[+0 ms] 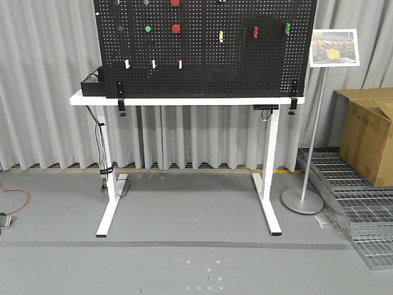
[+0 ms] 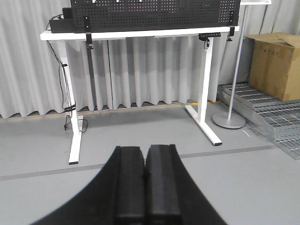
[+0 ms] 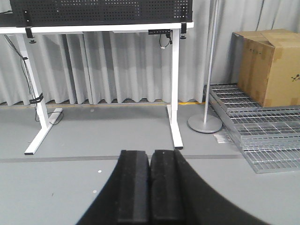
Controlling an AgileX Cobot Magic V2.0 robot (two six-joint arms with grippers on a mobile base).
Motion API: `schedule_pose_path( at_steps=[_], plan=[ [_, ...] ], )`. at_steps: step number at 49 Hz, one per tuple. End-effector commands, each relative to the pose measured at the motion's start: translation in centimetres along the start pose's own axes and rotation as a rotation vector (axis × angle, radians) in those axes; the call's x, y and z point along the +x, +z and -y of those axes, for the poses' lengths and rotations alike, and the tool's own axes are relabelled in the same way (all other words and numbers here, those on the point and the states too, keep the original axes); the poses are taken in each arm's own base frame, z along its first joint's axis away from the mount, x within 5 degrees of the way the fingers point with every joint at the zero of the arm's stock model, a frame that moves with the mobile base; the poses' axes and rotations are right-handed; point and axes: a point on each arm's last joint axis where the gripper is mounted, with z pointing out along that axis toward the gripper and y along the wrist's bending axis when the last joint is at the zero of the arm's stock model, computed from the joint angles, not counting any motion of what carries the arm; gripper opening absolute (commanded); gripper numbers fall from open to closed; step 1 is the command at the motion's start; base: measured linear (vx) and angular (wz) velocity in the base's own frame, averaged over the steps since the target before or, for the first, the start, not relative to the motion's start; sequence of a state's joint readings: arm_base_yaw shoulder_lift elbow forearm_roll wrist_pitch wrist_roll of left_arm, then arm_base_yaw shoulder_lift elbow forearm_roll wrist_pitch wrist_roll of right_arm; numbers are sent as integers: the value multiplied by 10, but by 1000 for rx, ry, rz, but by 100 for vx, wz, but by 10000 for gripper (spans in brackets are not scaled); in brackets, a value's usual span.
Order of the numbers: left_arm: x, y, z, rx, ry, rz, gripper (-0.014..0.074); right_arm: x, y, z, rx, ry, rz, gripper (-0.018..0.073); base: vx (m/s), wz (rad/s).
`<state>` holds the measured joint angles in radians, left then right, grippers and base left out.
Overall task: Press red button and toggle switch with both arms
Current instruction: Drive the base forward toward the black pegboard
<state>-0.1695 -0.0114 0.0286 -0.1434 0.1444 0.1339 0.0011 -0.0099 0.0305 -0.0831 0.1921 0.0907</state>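
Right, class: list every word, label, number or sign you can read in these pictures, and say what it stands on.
No text can be read here.
Standing sign: printed picture, too blurred to read.
Cardboard box: small dark mark, too small to read.
Pegboard: no lettering shows.

Black pegboard, red button, white table

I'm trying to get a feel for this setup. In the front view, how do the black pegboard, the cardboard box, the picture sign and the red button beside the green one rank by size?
1. black pegboard, by far the largest
2. cardboard box, though the frame edge cuts it off
3. picture sign
4. red button, smallest
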Motion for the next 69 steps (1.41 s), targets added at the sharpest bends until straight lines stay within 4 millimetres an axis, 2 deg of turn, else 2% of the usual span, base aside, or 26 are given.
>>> schedule_pose_path(
  at_steps=[1, 45, 69],
  plan=[
    [3, 1, -1, -10, -10, 70, 2, -5, -1, 0, -1, -18, 91, -3, 0, 0],
    [3, 1, -1, -10, -10, 70, 2, -5, -1, 0, -1, -18, 91, -3, 1, 0],
    [3, 1, -1, -10, -10, 70, 2, -5, -1, 0, -1, -18, 91, -3, 22, -5]
  ],
)
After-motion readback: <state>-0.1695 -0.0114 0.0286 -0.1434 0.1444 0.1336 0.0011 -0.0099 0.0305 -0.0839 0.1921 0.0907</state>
